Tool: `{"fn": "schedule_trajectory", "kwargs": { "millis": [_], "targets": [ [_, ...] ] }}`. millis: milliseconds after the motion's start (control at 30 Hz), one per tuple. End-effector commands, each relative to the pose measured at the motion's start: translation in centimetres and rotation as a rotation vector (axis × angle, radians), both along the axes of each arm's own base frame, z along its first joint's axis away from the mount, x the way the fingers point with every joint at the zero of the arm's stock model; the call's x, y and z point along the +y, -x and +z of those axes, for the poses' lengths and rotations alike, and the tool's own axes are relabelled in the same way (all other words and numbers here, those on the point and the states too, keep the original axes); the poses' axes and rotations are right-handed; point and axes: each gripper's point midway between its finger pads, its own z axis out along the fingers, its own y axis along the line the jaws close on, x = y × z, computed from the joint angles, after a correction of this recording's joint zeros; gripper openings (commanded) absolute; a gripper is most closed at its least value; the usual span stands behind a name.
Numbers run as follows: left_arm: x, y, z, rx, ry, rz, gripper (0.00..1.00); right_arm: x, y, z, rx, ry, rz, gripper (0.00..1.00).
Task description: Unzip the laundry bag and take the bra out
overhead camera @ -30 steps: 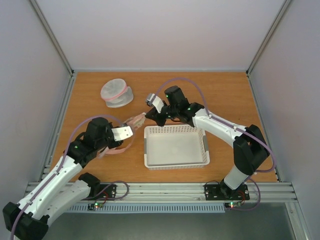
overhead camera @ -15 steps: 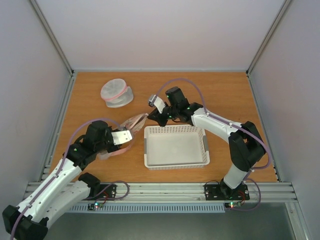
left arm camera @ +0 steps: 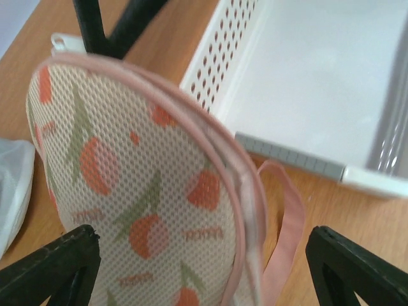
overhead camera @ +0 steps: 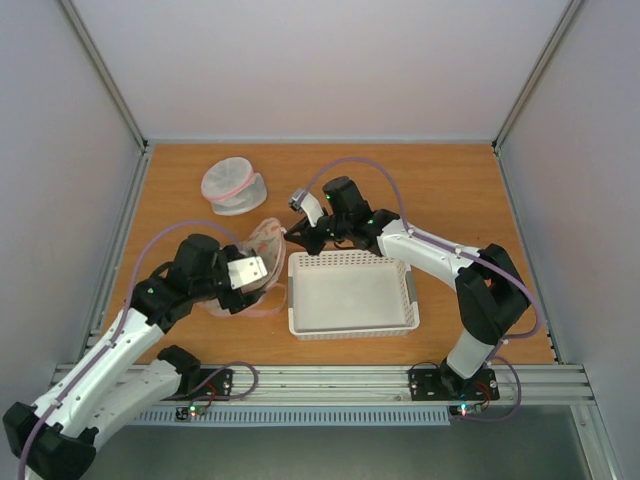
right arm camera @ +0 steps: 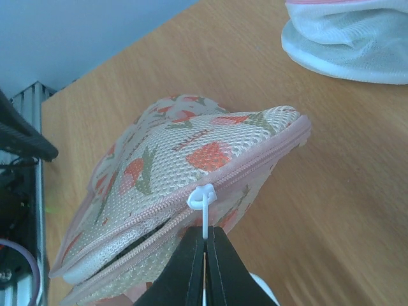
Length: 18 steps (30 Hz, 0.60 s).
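Observation:
The cream laundry bag (overhead camera: 258, 243) with pink-and-green print stands on edge between my two grippers. In the left wrist view the laundry bag (left arm camera: 127, 178) rises between my left gripper's (left arm camera: 203, 242) wide-open jaws, its pink loop strap (left arm camera: 284, 217) hanging toward the right finger. My left gripper (overhead camera: 250, 275) holds nothing. My right gripper (right arm camera: 205, 255) is shut on the white zipper pull (right arm camera: 204, 203), and the pink zipper gapes partly to the left of the slider. In the top view my right gripper (overhead camera: 297, 238) is at the bag's right end. The bra is hidden.
A white perforated basket (overhead camera: 300, 325) stands just right of the bag, and its corner (left arm camera: 287, 156) lies close to my left fingers. A round white mesh pouch (overhead camera: 233, 187) with a pink rim sits at the back left, also in the right wrist view as the pouch (right arm camera: 357, 38).
My left gripper was shut on the bag and has now opened. The bag has shifted and stands more upright. My right gripper has moved slightly left with the zipper pull.

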Motion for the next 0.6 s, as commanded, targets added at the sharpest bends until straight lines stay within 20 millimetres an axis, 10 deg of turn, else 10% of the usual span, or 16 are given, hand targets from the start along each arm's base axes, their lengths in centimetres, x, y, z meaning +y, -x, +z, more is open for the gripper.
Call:
{"fn": "schedule_trajectory", "kwargs": {
  "millis": [0, 567],
  "targets": [
    [-2.7, -1.0, 3.2, 0.066, 0.188, 0.077, 0.88, 1.0, 0.0, 2.1, 0.025, -0.096, -0.03, 0.01],
    [-4.2, -8.3, 3.1, -0.026, 0.166, 0.34, 0.67, 1.1, 2.3, 3.3, 0.01, -0.144, 0.031, 0.01]
  ]
}}
